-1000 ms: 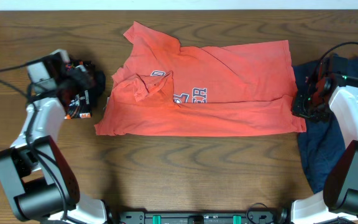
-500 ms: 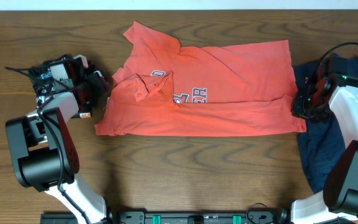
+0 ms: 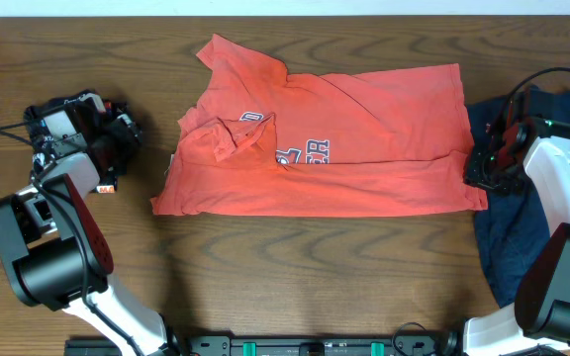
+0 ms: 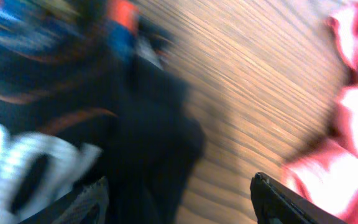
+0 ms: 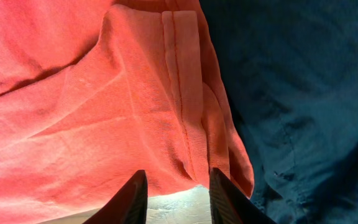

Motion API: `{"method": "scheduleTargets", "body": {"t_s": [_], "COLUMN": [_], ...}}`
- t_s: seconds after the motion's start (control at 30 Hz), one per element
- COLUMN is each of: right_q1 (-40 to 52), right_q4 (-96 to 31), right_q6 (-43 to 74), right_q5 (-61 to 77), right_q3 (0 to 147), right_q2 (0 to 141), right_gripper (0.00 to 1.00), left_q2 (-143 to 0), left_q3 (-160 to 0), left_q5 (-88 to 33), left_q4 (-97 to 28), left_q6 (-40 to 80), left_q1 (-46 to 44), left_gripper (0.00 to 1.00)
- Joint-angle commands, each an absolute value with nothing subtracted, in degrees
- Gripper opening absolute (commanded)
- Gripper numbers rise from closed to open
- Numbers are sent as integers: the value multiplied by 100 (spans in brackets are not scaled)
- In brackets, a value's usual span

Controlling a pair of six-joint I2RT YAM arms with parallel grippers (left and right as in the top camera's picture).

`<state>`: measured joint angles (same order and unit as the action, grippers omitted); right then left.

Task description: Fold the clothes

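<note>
In the middle of the counter (image 3: 295,267) the coral shirt (image 3: 364,148) lay spread, lettering up, its collar end crumpled toward the left. At its right hem the right gripper (image 5: 178,190) had its jaws narrowly parted, the hem's corner just ahead of the tips and the navy shirt (image 5: 303,93) touching alongside. Near the counter's left edge, the left gripper (image 4: 176,199) stood with jaws wide over the blurred black shirt (image 4: 148,124), apart from the coral one.

Lettered T-shirt (image 3: 364,148) centre, plain T-shirt (image 3: 498,247) right, printed T-shirt (image 4: 142,124) left
</note>
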<state>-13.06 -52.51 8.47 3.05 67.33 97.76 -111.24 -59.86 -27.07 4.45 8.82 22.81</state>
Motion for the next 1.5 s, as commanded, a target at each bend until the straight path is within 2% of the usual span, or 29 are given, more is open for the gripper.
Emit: {"method": "scheduleTargets", "body": {"t_s": [0.0,0.1,0.23,0.33,0.47,0.77,0.8,0.87,1.0,1.17,1.3,1.47], "right_q1": [-1343,-1343,-1343,-1343,-1343,-1343,-1343,-1343,-1343,-1345,-1345,-1345], "right_q4": [-5262,-5306,-5339,-5336,-5343,-5365,-5367,-5378,-5430,-5621,-5992,-6532], "right_q6": [805,805,805,805,805,805,808,805,805,808,851,1188], "right_q5": [325,322,325,325,325,327,325,325,322,320,311,-45], "right_q3": [6775,6775,6775,6775,6775,6775,6775,6775,6775,6775,6775,6775], "right_q2": [9644,9644,9644,9644,9644,9644,9644,9644,9644,9644,9644,9644], "right_gripper": [34,36,36,36,36,36,36,36,36,34,17,17], "left_q2": [-10582,-10064,-9738,-9773,-9835,-9859,-9859,-9859,-9859,-9786,-9483,-8890], "left_q3": [-6132,-6132,-6123,-5977,-5649,-5116,-5078,-5068,-5070,-5113,-5238,-5238], "left_q5": [-3896,-3918,-3365,-2821,-1951,-1811,-1811,-1813,-1782,-1719,-1680,-1688], "left_q4": [43,-1219,-3109,-3806,-3820,-3262,-3242,-3273,-3286,-3441,-3935,-4449], "left_q6": [838,825,814,812,816,1184,1249,1278,1275,1278,1363,1452], "left_q1": [2112,1986,1894,1806,1737,1737,1737,1737,1745,2012,2576,3221], "left_gripper": [74,74,74,75,76,77,70,45,6,6,6,6]}}
